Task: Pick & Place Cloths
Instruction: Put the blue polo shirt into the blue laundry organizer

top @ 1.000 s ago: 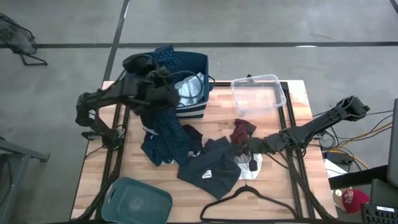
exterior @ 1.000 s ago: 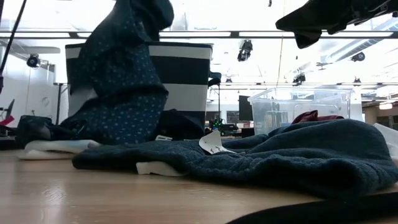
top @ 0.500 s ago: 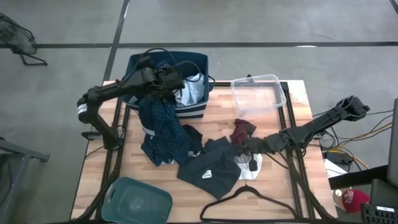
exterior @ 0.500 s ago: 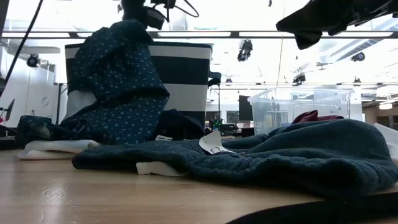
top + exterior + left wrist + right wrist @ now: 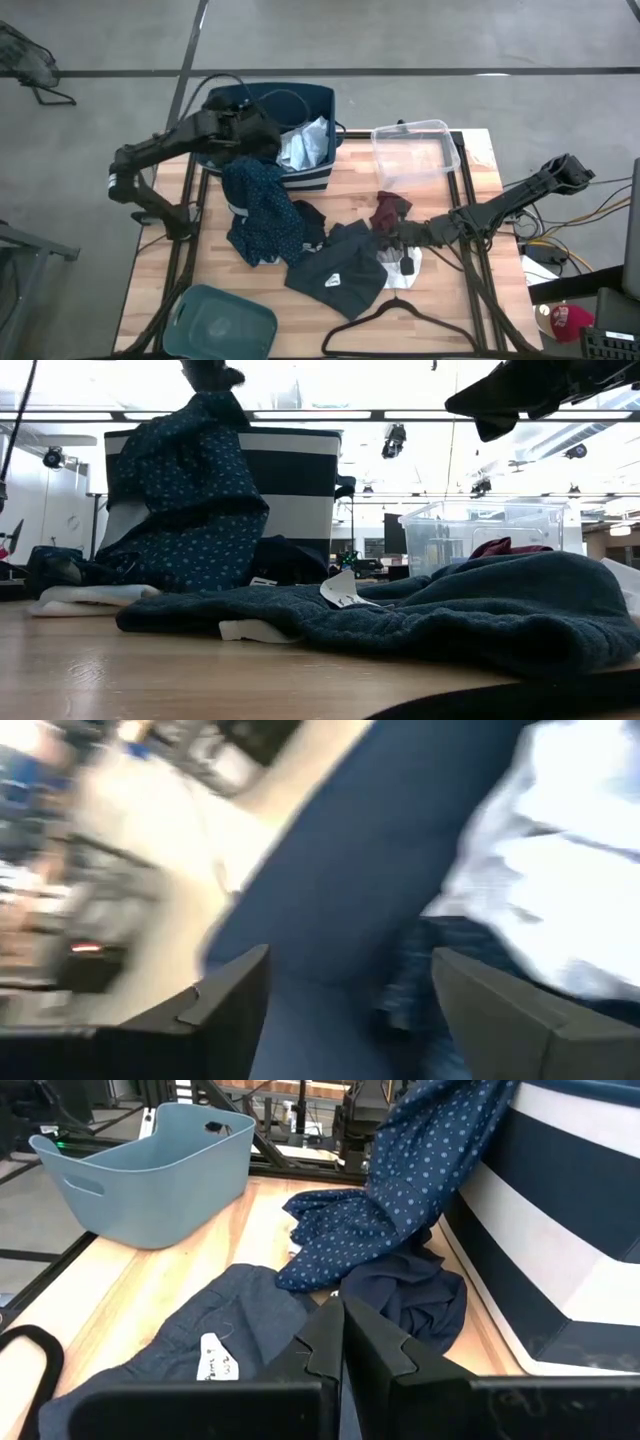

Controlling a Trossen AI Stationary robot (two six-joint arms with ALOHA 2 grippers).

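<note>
1. The left gripper [image 5: 262, 135] is seen in the upper left of the high view, over the navy tub [image 5: 322, 100]. Its fingers [image 5: 225, 1005] are spread wide in the left wrist view, with nothing between them; the tub's blue inner wall and pale fabric lie just beyond.

2. A second ago the polka-dot navy garment [image 5: 258, 205] was held up over the tub's left rim by that gripper. It is now let go, and the gripper has moved lower. The garment's top is draped over the tub's near-left rim while most of it trails down onto the table [image 5: 170, 270]. The placement is therefore judged only half done.

3. The right gripper [image 5: 392, 236] is parked at centre right of the high view, held well above the cloths, unchanged over the last second. Its fingers [image 5: 310, 1345] are pressed together with nothing visibly gripped.

4. The light blue-grey shirt [image 5: 305, 142] lies crumpled inside the tub. The dark teal piece [image 5: 335, 272], with a white label, is spread flat below centre; in the low view its weave looks coarse and knitted. The maroon piece [image 5: 388, 210] sits bunched just above the right gripper in the high view.

5. The tub is rigid and white-banded; the clear tub [image 5: 415, 152] is thin and glossy; the teal tub [image 5: 220, 322] is smooth, with rounded corners. The black hanger [image 5: 400, 325] is thin.
</note>
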